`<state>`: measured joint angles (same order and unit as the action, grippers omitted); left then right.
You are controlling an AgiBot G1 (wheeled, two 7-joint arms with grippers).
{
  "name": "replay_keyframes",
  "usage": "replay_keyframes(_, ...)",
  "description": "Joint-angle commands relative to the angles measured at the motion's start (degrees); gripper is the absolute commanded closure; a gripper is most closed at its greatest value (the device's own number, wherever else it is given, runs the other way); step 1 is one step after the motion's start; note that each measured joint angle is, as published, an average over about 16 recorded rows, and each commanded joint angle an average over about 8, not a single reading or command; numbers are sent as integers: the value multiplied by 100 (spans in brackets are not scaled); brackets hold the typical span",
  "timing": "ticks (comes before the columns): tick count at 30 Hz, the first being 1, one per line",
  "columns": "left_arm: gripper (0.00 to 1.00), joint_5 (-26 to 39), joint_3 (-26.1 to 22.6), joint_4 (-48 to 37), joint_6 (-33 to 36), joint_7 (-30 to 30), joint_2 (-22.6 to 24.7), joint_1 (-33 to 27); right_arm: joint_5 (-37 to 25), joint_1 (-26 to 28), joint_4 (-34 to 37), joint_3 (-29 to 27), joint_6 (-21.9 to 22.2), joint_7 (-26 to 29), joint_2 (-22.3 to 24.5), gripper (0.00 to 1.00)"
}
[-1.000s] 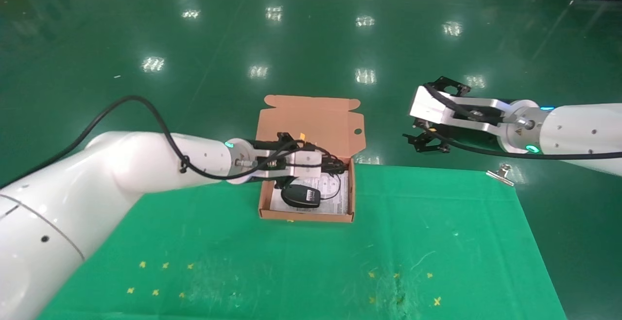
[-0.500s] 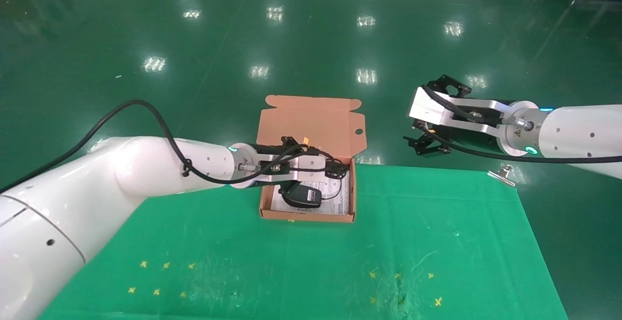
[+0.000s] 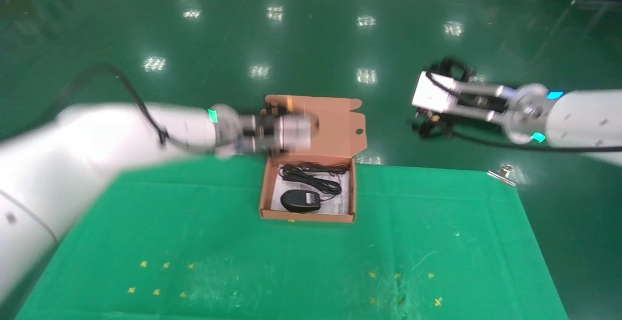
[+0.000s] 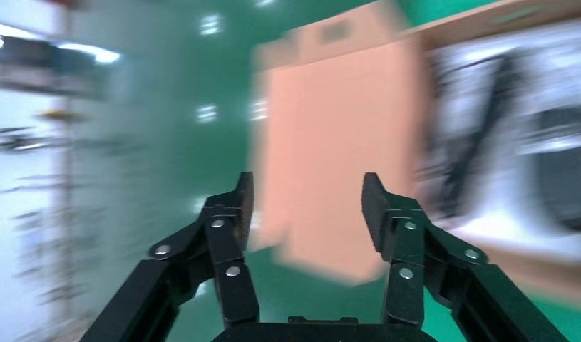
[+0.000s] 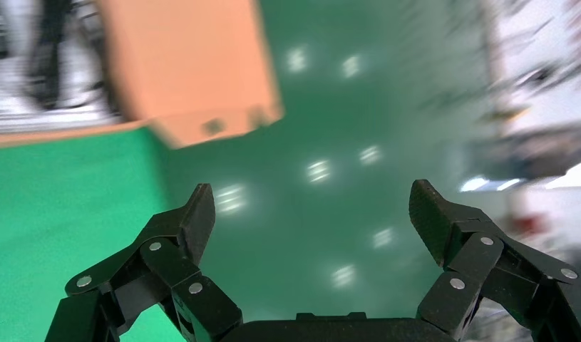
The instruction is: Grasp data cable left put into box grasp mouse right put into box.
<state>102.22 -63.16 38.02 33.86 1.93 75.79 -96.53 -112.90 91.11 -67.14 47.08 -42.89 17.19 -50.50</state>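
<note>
The orange-brown box (image 3: 306,216) stands open at the far middle of the green table, its flap lid (image 3: 335,121) raised behind it. The data cable (image 3: 311,172) lies as a black bundle in the back of the box on the white leaflet. The black mouse (image 3: 301,200) lies in the front of the box. My left gripper (image 3: 299,130) is open and empty, held above the lid's left part; its wrist view shows the gripper (image 4: 309,196), the lid (image 4: 330,128), the cable (image 4: 480,142) and the mouse (image 4: 565,171). My right gripper (image 3: 430,126) is open and empty, off the table's far right; its wrist view (image 5: 312,203) looks past the lid (image 5: 187,64).
The green cloth table (image 3: 340,261) carries small yellow cross marks near the front. A metal clip (image 3: 500,174) grips its far right corner. Shiny green floor (image 3: 311,43) lies beyond the table.
My left gripper has lifted out of the box and drawn back to the left over the lid, leaving the data cable in the box. My right gripper has risen slightly.
</note>
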Motion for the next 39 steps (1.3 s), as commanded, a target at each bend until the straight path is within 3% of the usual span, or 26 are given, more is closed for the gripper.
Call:
replay_keyframes(1, 0, 89, 17, -5, -124, -22, -54, -174, -26, 41, -107, -13, 74, -128, 26, 0)
replay_keyframes(9, 0, -143, 249, 132, 18, -131, -263, -190, 224, -60, -346, -83, -78, -339, 147, 0)
replay_keyframes(39, 0, -3080, 2475, 1839, 2593, -697, -2164, 1647, 3592, -1477, -492, -1563, -2135, -486, 833, 0)
